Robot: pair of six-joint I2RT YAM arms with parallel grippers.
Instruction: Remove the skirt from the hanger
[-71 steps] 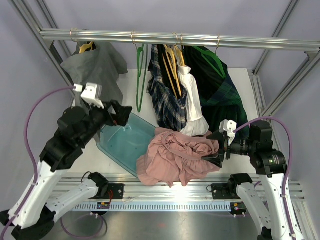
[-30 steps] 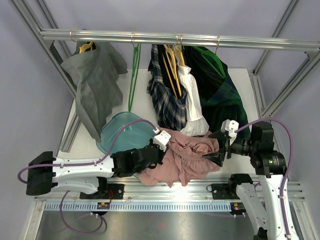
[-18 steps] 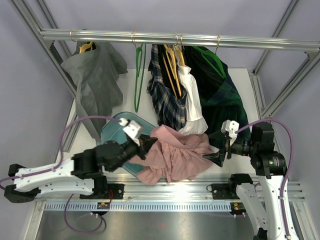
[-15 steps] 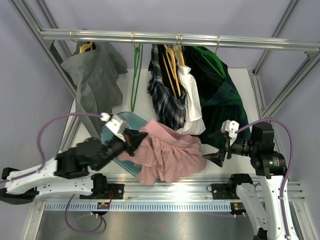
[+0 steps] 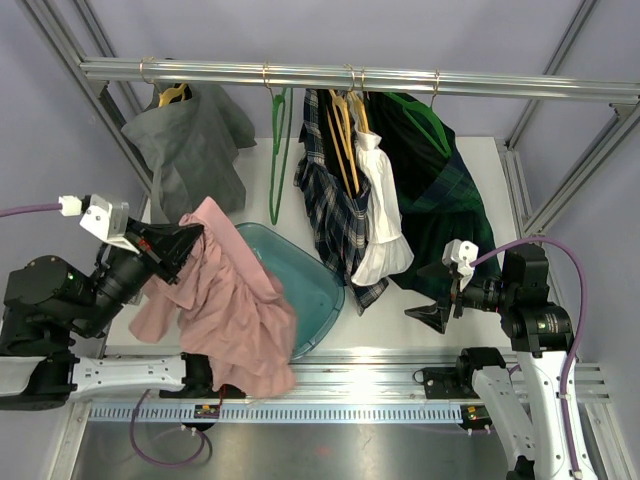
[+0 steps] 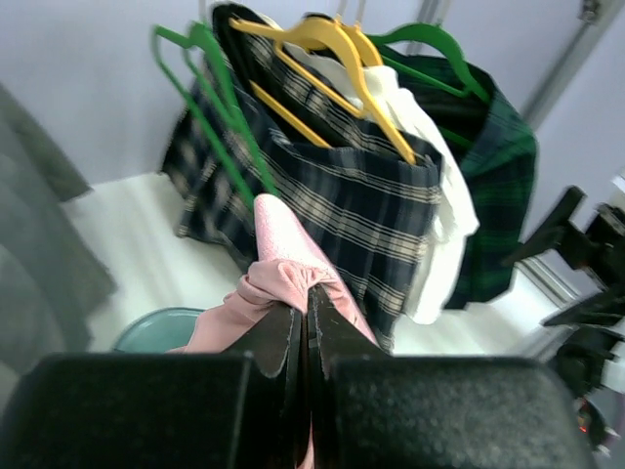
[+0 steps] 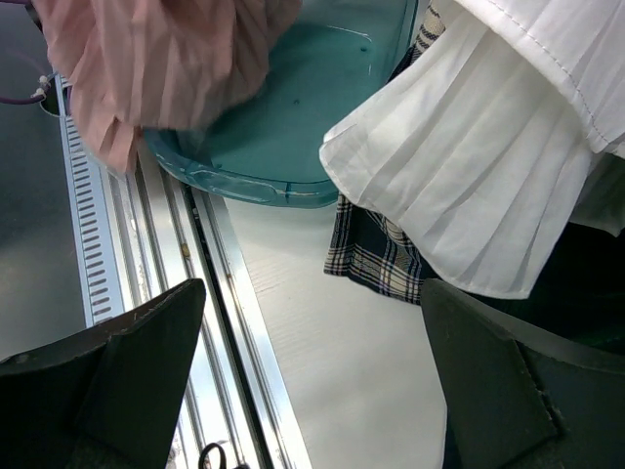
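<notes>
Teal bin [image 5: 318,285]: near-left part is covered by the pink skirt [image 5: 225,310].
Left arm [image 5: 50,298]: cut off by the left edge.
Grey garment [image 6: 39,259]: blurred and cropped in the left wrist view.

You have a metal rail [image 5: 350,76] running across the top of the overhead view. At its left end a grey garment [image 5: 195,150] hangs from a yellow hanger [image 5: 172,94]. Right of centre, three pieces hang crowded together: a navy plaid skirt [image 5: 335,205], a white pleated skirt [image 5: 385,215] and a dark green tartan garment [image 5: 445,190]. A pair of yellow hangers [image 5: 345,115] shows above the first two, and a green hanger [image 5: 425,120] tops the tartan. On the white bench [image 5: 385,320] below, a teal tub [image 5: 305,290] sits left of centre near the front edge. In your right wrist view the white hem hangs just beside the tub's rim, with plaid showing under it.
</notes>
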